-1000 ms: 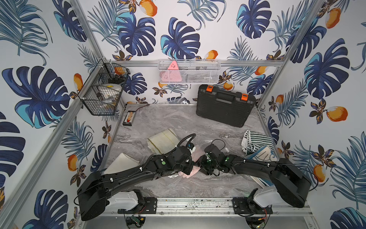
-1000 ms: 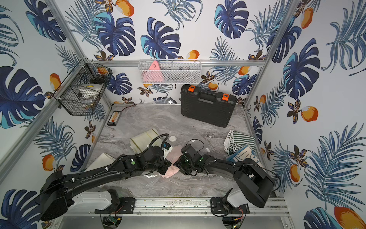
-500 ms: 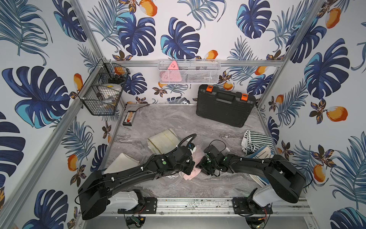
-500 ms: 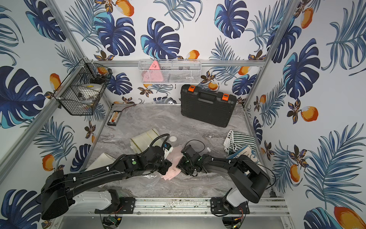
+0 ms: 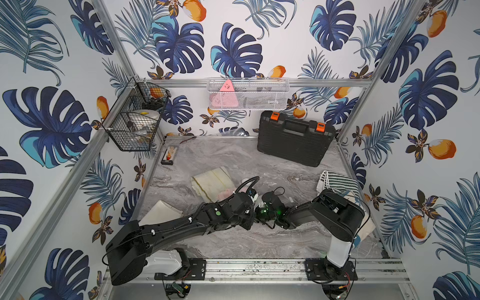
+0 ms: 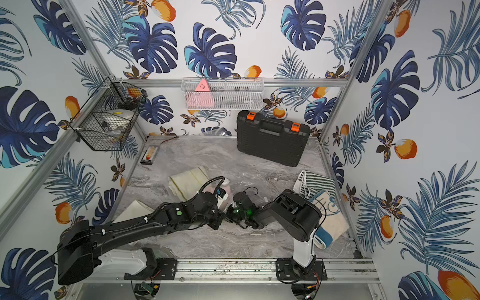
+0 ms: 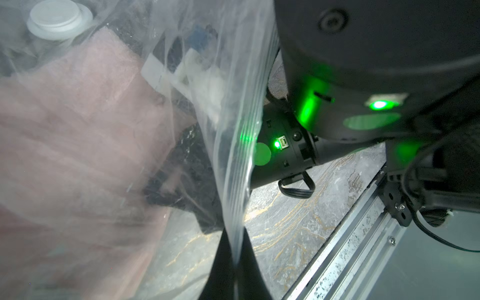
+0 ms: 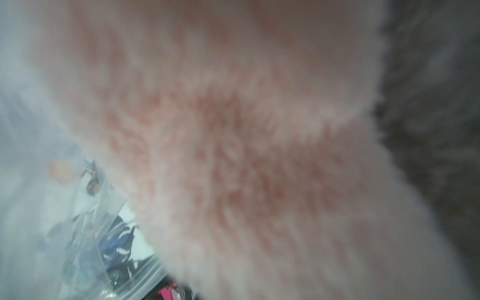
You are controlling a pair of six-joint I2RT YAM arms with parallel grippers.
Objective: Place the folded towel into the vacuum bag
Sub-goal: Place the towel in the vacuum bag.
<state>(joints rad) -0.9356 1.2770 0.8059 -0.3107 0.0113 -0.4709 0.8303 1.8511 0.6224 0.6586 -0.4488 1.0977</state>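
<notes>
The vacuum bag (image 7: 233, 109) is clear crinkly plastic with a round white valve cap (image 7: 55, 17), also seen in a top view (image 5: 245, 180). My left gripper (image 7: 235, 259) is shut on the bag's ribbed zip edge and holds it up. The folded towel (image 7: 78, 130) is pink and fluffy and shows through the plastic. It fills the right wrist view (image 8: 233, 130) and hides the jaws there. My right gripper (image 5: 259, 211) reaches in at the bag's mouth beside the left one, and shows dark through the plastic at the towel's edge, shut on it. Only a strip of the towel (image 5: 226, 193) shows from above.
A black tool case (image 5: 296, 141) stands at the back right. A cream towel (image 5: 210, 181) lies behind the arms, a striped towel (image 5: 335, 181) and a white-and-blue one (image 6: 330, 220) at the right, a beige cloth (image 5: 163, 210) at the left. Wire baskets (image 5: 135, 122) hang on the walls.
The right gripper has closed. The right arm's elbow has risen and drawn in toward the middle. The pink towel no longer shows in front of the grippers.
</notes>
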